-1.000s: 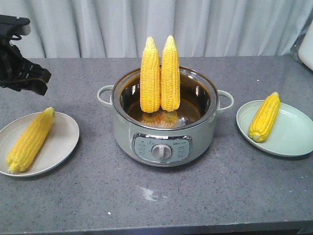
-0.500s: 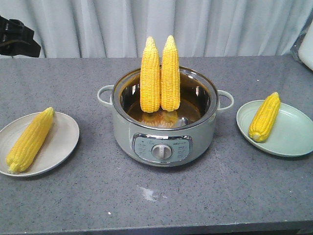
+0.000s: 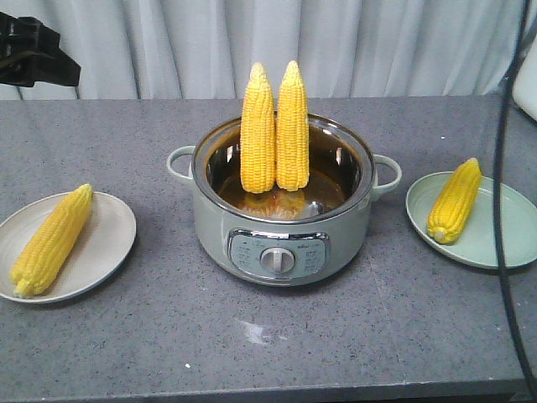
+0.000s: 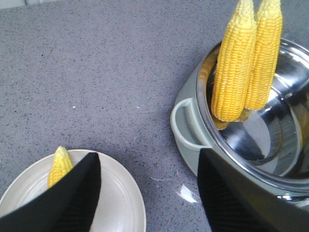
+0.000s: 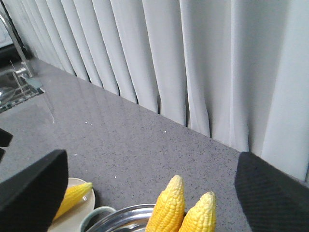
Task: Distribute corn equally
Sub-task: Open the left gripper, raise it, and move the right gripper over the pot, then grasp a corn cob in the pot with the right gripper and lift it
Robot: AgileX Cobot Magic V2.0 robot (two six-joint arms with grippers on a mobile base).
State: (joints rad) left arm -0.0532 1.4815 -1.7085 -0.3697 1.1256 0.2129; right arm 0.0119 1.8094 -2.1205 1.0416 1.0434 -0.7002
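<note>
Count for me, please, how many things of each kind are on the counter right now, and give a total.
Corn cobs: 4 (2 upright in the pot, 1 on the beige plate, 1 on the pale green plate)
Plates: 2
Pots: 1
Total: 7

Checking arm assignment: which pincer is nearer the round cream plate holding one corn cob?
Left. The left pincer hovers over the round cream plate's edge; the right pincer hangs high near the grey cooker pot, farther off.
</note>
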